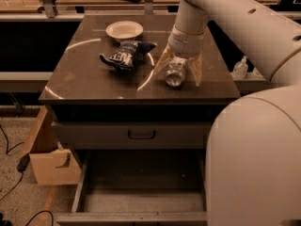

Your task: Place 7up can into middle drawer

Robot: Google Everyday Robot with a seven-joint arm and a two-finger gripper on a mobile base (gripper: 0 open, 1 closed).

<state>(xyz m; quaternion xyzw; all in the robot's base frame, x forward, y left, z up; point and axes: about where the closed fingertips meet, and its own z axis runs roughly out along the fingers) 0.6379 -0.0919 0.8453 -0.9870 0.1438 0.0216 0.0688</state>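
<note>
1. Pickup looks to be the step in hand: the can lies on its side on the dark cabinet top, not yet lifted, one silver end turned toward the camera.
2. Directly above the can, the gripper points down from the arm. Its fingers are spread wide, one on each side of the can. They do not grip it yet.
3. Left of the can, as the camera sees it, and near it, lies a dark blue chip bag. Farther back from the can on that same side stands a pale bowl.
4. Below the can, under the edge of the cabinet top, is a shut drawer front with a black loop handle.
5. Lower again than the can and nearer the camera, the middle drawer is pulled out, its grey floor bare.
6. My guess for the next move: shut the fingers squarely across the can's round body, then lift straight up. A can on its side may roll or squirt out if the squeeze is off-centre.
7. After that the can must travel forward over the cabinet edge and well down into the drawer, keeping off the chip bag.
</note>
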